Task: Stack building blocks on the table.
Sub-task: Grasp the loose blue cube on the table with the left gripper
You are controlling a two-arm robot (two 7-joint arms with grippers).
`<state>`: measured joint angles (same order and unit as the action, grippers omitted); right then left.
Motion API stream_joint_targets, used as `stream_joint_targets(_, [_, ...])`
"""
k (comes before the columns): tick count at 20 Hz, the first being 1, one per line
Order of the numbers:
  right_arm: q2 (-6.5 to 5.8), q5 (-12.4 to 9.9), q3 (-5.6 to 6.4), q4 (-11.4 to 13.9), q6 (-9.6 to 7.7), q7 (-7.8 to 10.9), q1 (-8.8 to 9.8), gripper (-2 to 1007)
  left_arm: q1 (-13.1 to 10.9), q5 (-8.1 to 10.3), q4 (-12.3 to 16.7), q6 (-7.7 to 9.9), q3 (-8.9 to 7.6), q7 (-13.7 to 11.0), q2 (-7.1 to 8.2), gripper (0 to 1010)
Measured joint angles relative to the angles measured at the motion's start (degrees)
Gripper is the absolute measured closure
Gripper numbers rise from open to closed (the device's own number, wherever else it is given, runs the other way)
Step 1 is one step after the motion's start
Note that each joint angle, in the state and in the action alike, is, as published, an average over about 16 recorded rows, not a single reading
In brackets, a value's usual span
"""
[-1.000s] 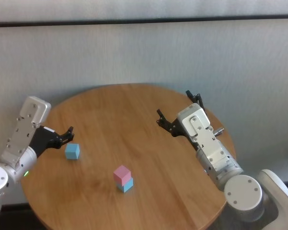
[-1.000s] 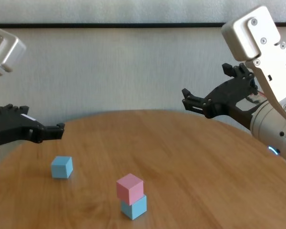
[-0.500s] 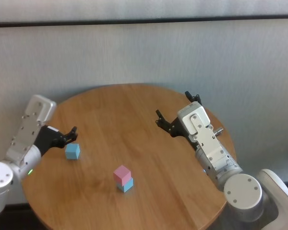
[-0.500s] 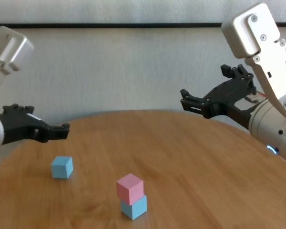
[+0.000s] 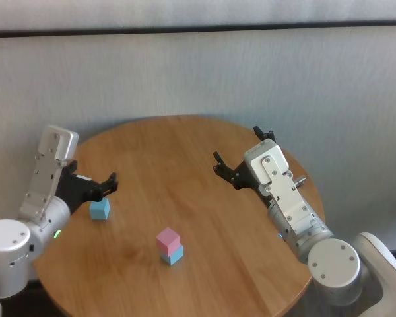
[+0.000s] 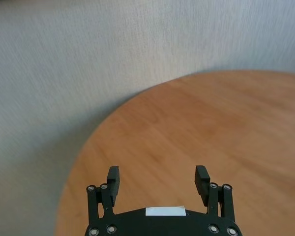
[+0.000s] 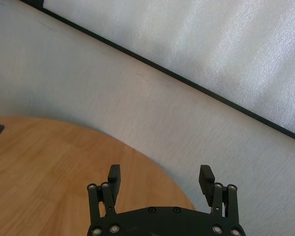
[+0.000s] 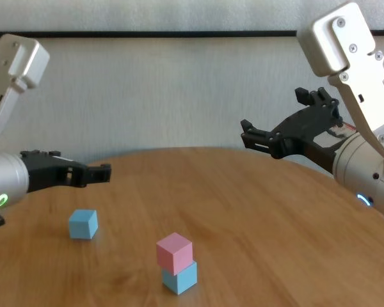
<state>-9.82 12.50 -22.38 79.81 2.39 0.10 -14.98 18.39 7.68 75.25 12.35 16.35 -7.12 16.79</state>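
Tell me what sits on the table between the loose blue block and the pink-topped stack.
Nothing: in the head view, only bare table runs from the loose blue block to the stack. The open left gripper hangs above the loose block.

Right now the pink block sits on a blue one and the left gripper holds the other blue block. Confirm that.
Not quite. The pink block does sit on a blue block, but the left gripper holds nothing: it is open above the table, and the other blue block lies free below it, as the chest view shows.

A pale grey textured wall [image 5: 185, 72] carries a dark horizontal strip [image 5: 185, 29].
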Motion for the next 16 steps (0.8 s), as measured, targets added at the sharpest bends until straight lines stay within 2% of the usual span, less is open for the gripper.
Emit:
stream_joint_targets(5, [0.03,-0.18,0.00,0.10,-0.19,0.09,0.02,0,-0.73,0.84,0.17,2.50,-1.31,0.84,-1.82,8])
stream_joint_targets(9, [0.04,-0.28,0.00,0.15,-0.29,0.14,0.04,0,-1.19,0.55,0.02,3.94,-1.94,1.57,-2.66,8])
stream_joint_targets(12, [0.06,-0.33,0.00,0.18,-0.34,0.17,0.05,0,-1.23,0.00,-0.56,4.39,-2.24,1.92,-3.10,8])
stream_joint_targets(16, [0.07,-0.37,0.00,0.21,-0.39,0.19,0.06,1,-0.94,-0.54,-1.82,4.15,-2.65,1.88,-3.75,8])
